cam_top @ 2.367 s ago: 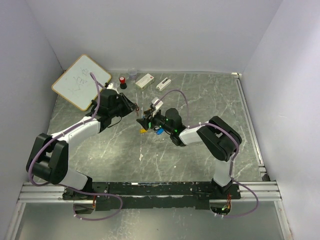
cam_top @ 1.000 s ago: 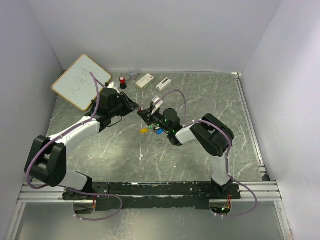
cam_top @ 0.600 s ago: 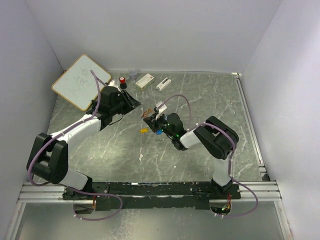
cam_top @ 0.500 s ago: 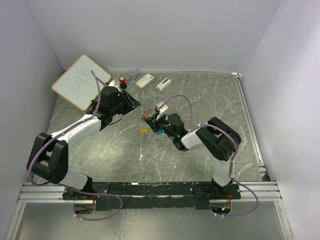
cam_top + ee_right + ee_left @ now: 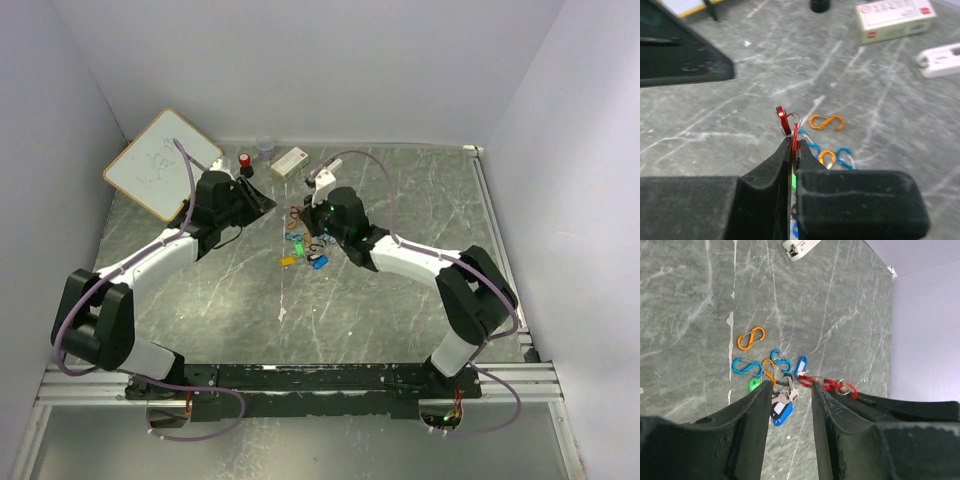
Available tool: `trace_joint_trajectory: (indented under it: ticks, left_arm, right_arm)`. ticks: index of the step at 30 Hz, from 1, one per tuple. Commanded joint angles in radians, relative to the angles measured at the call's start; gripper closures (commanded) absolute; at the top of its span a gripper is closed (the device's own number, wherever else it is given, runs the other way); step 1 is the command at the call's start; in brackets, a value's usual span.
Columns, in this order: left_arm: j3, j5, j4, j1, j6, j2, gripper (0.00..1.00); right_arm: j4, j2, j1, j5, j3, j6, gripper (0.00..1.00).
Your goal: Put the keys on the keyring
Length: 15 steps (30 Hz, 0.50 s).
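Observation:
The keys (image 5: 303, 254) lie in a loose heap on the marble table: blue-headed tags (image 5: 782, 414), a green one (image 5: 755, 385), metal keys and S-clips in orange (image 5: 751, 337) and blue. My right gripper (image 5: 794, 142) is shut on a red keyring clip (image 5: 785, 120) with a small metal ring, held above the heap (image 5: 826, 156). In the left wrist view the red keyring (image 5: 832, 385) pokes out just right of my left gripper (image 5: 789, 388). That gripper is open with nothing between its fingers and hovers over the heap. From above, my left gripper (image 5: 266, 203) sits left of my right gripper (image 5: 303, 218).
A whiteboard (image 5: 160, 165) leans at the back left. A red-capped black cylinder (image 5: 245, 162), a clear cup (image 5: 265, 148) and a white box (image 5: 290, 161) stand along the back. A white block (image 5: 940, 59) lies beside the box (image 5: 895, 20).
My left gripper has opened wider and stayed nearly in place. My right arm has stretched toward the back of the table, carrying the red keyring up and away from where the grippers met.

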Motion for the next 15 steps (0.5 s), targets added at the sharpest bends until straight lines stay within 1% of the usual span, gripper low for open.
trace_joint_trajectory:
  ticks: [1, 10, 12, 15]
  left_arm:
    - [-0.006, -0.009, 0.010, 0.012, 0.008, -0.038, 0.52]
    - [-0.028, -0.002, 0.009, 0.021, 0.012, -0.058, 0.52]
    - [-0.031, 0.002, 0.010, 0.023, 0.010, -0.058, 0.52]
    - [-0.032, 0.009, 0.014, 0.023, 0.007, -0.056, 0.53]
  right_arm:
    - [-0.326, -0.041, -0.028, 0.155, 0.089, -0.047, 1.00]
    - [-0.603, -0.041, -0.196, 0.238, 0.203, 0.038, 1.00]
    - [-0.639, -0.031, -0.241, 0.238, 0.223, 0.038, 1.00]
    - [-0.643, -0.024, -0.278, 0.233, 0.222, 0.033, 1.00]
